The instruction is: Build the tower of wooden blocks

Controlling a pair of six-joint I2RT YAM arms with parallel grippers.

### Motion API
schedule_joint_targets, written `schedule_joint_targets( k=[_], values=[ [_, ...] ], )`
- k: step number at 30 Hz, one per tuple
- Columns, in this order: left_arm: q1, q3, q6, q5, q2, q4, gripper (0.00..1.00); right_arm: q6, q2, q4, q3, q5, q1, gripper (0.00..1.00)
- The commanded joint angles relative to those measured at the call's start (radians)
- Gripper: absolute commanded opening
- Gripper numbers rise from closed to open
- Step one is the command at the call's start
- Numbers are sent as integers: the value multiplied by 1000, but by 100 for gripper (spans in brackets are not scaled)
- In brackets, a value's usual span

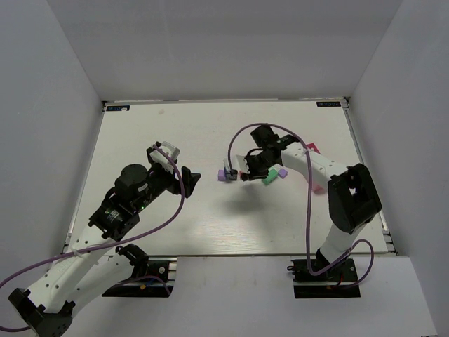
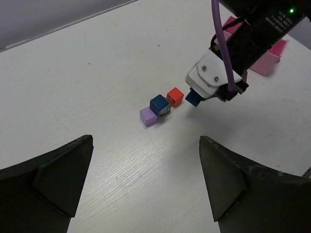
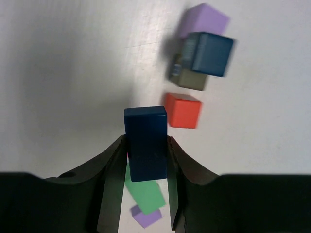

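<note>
Table (image 1: 210, 133): white, flat, faint wood grain, grey walls on 3 sides.

Pink tray (image 2: 270, 54): boxy, matte, at the table's right side. Mostly hidden behind the right arm in the left wrist view.

Left gripper (image 2: 146, 141): 2 black wedge-shaped fingers spread wide with nothing between them, over bare table, well apart from the blocks.

Right gripper (image 3: 146, 141): curved black fingers pinching a dark blue brick (image 3: 145, 126) by its long sides. The brick is oblong, with smooth paint and crisp edges. It hangs just beside the red cube (image 3: 183, 110); cannot tell whether its end touches the table.

Blocks lie in a loose row near table centre:
- The red cube stands alone, matte, with a small gap to the next block.
- A blue cube (image 3: 209, 52) sits on an olive-grey block (image 3: 189, 80), 1 on 1. Only a sliver of the lower block shows, and both are soft-edged in the right wrist view.
- A pale purple cube (image 3: 204, 20) sits just beside that pair at the row's end.

Behind the right fingers lie a green block (image 3: 145, 194) and a small purple block (image 3: 146, 217). Both are blurred and partly covered by the brick and the fingers.
</note>
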State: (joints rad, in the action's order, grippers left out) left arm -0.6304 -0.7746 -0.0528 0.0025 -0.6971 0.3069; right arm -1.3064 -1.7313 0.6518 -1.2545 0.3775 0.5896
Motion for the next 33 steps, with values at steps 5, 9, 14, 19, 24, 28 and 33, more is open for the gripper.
schedule_joint_targets(
  k=[5,9,14,19,24,28,33],
  values=[
    [3,5,-10,-12,11,0,100,252,-45,-29,-141,-48,18,0],
    [3,5,-10,-12,11,0,100,285,-92,-9,-197,-74,35,0],
    [3,5,-10,-12,11,0,100,305,-131,-7,-232,-104,44,0],
    [3,5,-10,-12,11,0,100,322,-154,-6,-249,-121,44,0],
    [3,5,-10,-12,11,0,100,329,-165,-11,-253,-132,45,0],
    [3,5,-10,-12,11,0,100,334,-189,-14,-264,-137,42,0],
    [3,5,-10,-12,11,0,100,337,-211,-17,-279,-160,38,0]
  ],
)
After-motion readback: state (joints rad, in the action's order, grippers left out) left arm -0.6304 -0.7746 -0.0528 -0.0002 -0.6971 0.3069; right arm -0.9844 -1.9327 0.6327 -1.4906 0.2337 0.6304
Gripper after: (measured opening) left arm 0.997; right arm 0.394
